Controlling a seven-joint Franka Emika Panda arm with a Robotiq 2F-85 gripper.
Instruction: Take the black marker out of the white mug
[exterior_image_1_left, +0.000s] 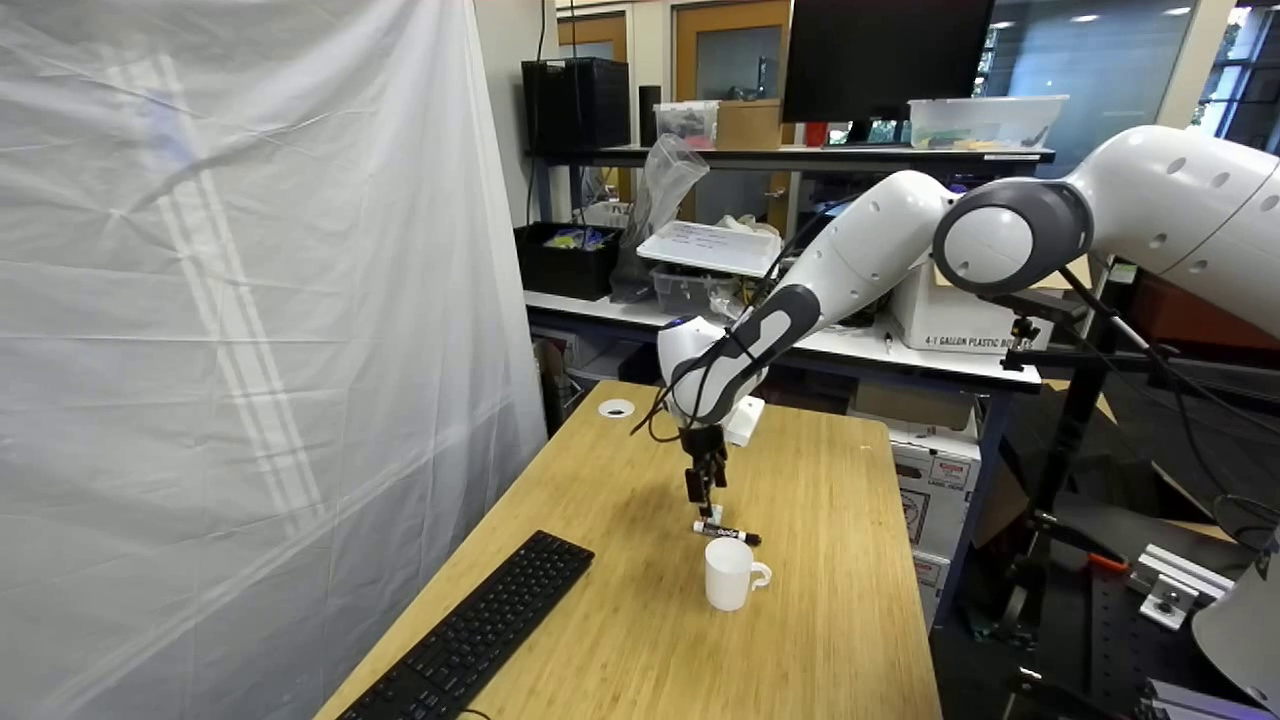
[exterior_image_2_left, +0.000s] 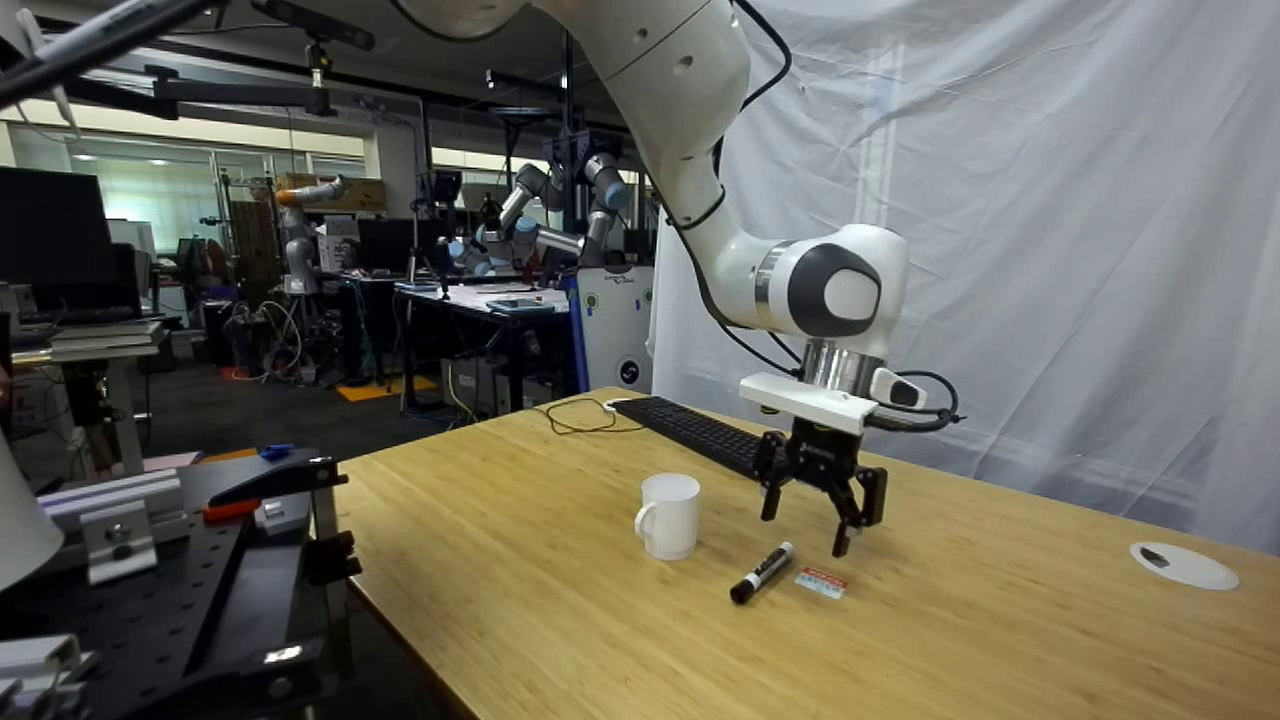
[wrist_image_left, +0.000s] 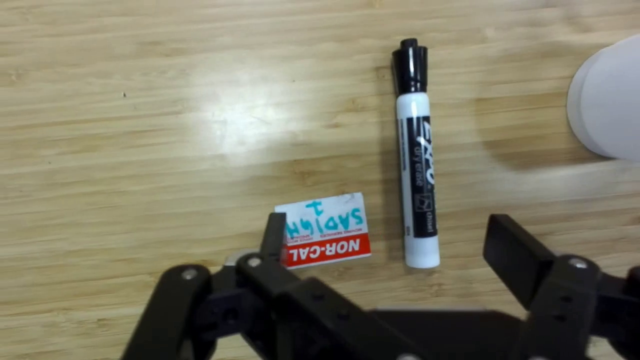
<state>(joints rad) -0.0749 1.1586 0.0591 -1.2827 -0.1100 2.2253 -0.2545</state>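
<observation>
- Nearest the camera, in the wrist view, the gripper (wrist_image_left: 389, 235) is hovering above the table (wrist_image_left: 125, 165) with its fingers (wrist_image_left: 520, 262) standing well apart; it is grasping nothing at all.
- The black marker (wrist_image_left: 418, 160) is lying flat on the table, outside the white mug (wrist_image_left: 611, 100), its cap (wrist_image_left: 411, 70) pointing away from the gripper and its white end lying beneath the gap, nearer the finger on the mug's side.
- In both exterior views the mug is standing upright near the marker, apart from it; in the wrist view a red-and-white label (wrist_image_left: 327, 231) is lying on the marker's other side, partly hidden by a finger.
- With the marker out, the task is looking done, in my judgement, and the step in hand is probably a clean departure.
- Doing that well is calling for a straight rise before any sideways travel, since a stray finger is likely to be setting the marker rolling.
- Travel toward the mug is demanding most care; the side with the white disc (exterior_image_2_left: 1190, 567), well apart from both, is offering more room.
- Were a grip wanted, centring first would be paying off, as the marker is lying off the middle of the gap.
</observation>
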